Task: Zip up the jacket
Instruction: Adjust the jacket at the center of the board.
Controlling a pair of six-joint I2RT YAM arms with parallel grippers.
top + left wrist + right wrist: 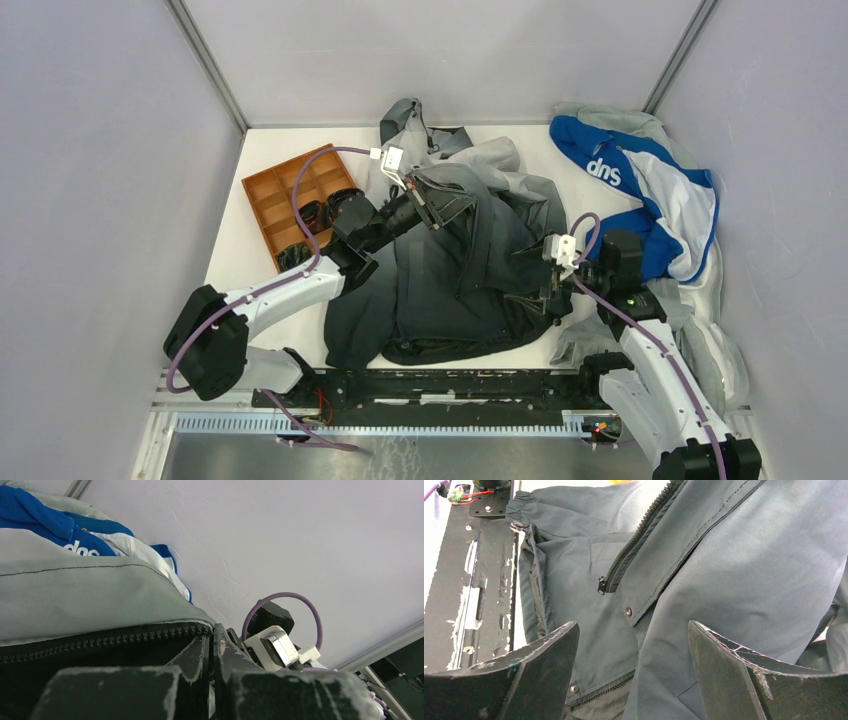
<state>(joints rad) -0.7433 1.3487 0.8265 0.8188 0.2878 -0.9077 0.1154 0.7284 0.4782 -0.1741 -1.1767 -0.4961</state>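
Left gripper (428, 208) pinching the jacket (470, 285), right gripper (633, 626) gaping wide open.
I'm seeing the jacket lying spread mid-table between the arms. Left fingers (192, 662) are clamping its upper edge at the zipper teeth (110, 640) (fabric lifted there). Right gripper is hovering over the lower front, near the zipper pull (601, 585).

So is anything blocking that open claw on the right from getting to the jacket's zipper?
Nothing visible. The right gripper hangs open over the jacket, and the zipper pull lies exposed ahead of the gripper, with only the jacket's own folds around it.
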